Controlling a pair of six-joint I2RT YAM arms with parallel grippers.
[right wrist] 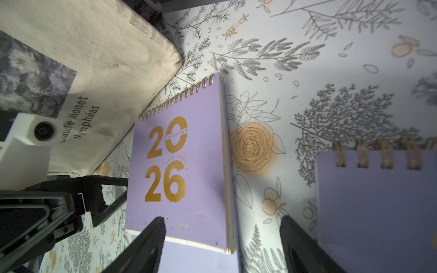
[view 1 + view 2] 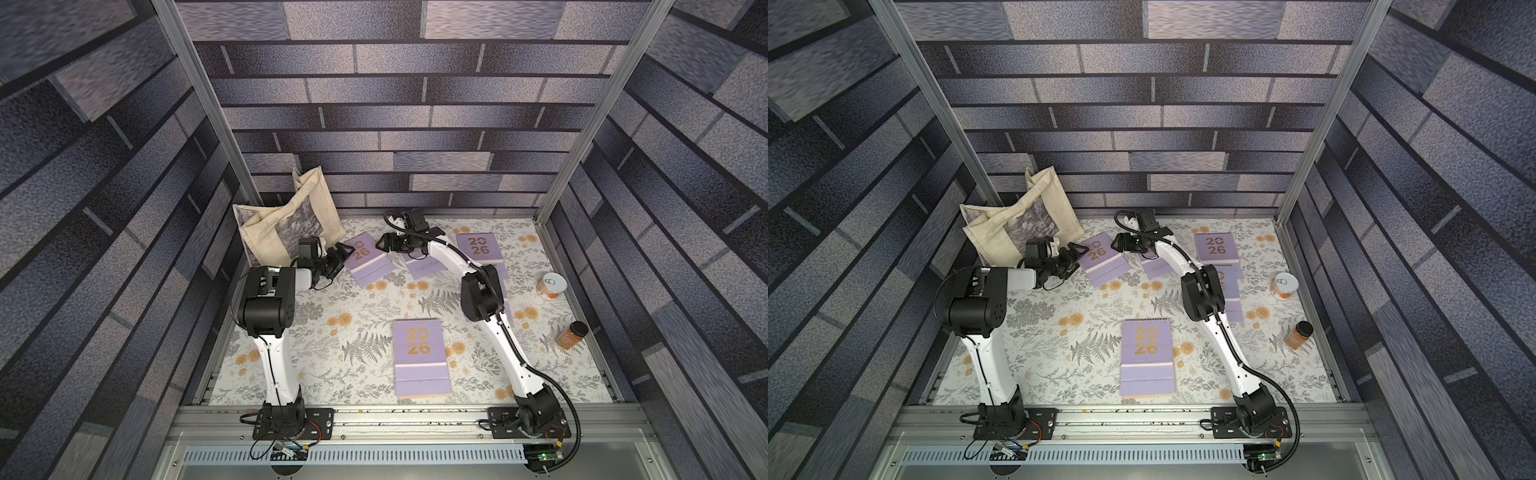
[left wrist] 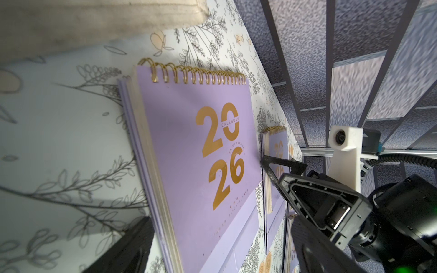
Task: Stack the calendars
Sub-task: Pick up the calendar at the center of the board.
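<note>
While both arms are stretching toward the far end of the floral cloth (image 2: 332,328), the left gripper (image 2: 345,252) is hovering low at the tote-side edge of the tilted calendar (image 2: 369,262). Its jaws are standing wide apart, with one finger (image 1: 106,181) sitting right at that edge; touching or not, I cannot tell. The right gripper (image 2: 380,243) is hanging over the same calendar's opposite side, fingers (image 1: 149,245) likewise spread, one above the lilac cover and one above bare cloth, clamping nothing. That calendar is lying on the cloth just beside the tote bag (image 2: 286,224). A second calendar (image 2: 415,267) is lying partly hidden under the right arm. A third calendar (image 2: 480,248) is lying farther along the back, and a fourth calendar (image 2: 1232,291) just nearer is half covered by the elbow. The near calendar (image 2: 420,357) is lying alone at centre front. A white-lidded jar (image 2: 552,284) and an amber jar (image 2: 572,334) are standing off to the right.
</note>
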